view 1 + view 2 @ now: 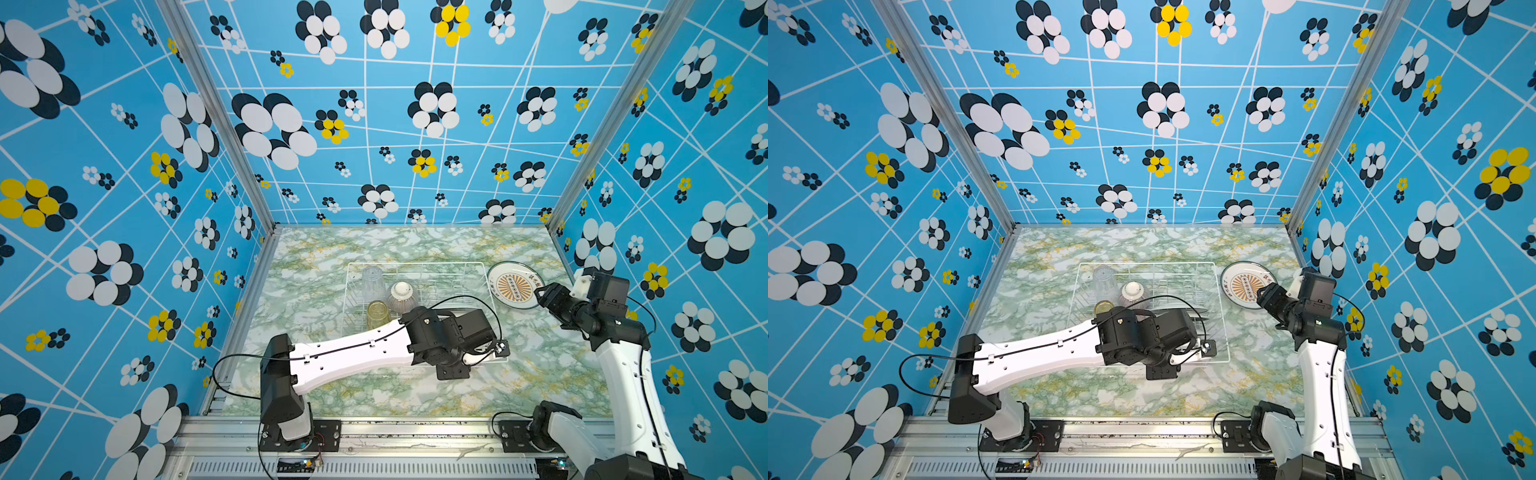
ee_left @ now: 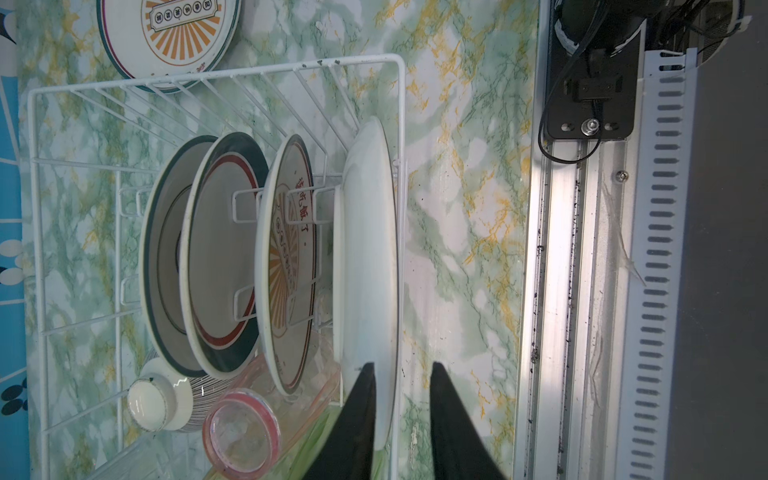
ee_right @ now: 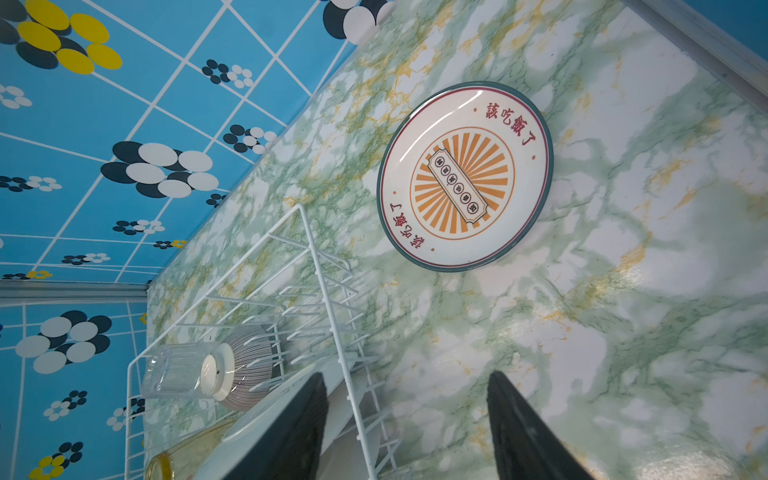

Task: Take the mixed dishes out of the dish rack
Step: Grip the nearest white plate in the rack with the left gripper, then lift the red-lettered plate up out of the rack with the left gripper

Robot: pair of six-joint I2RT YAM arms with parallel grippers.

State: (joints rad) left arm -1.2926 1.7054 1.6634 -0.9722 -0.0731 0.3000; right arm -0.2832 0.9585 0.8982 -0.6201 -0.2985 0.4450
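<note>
My left gripper (image 2: 401, 368) stands part-open astride the rim of the nearest plate (image 2: 368, 249) — smooth, white-backed, upright on edge among the prongs of the thin wire dish rack (image 2: 208, 74), so I judge an edge pinch the only way in. My right gripper (image 3: 406, 374) hangs open and empty over the marbled table (image 3: 623, 291), near the glossy sunburst plate (image 3: 465, 176) lying flat there, outside the rack.

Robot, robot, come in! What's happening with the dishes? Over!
Left gripper open, straddling rim of white plate. Right gripper open, empty, near printed plate on table. Dish rack wire also between left jaws.
</note>
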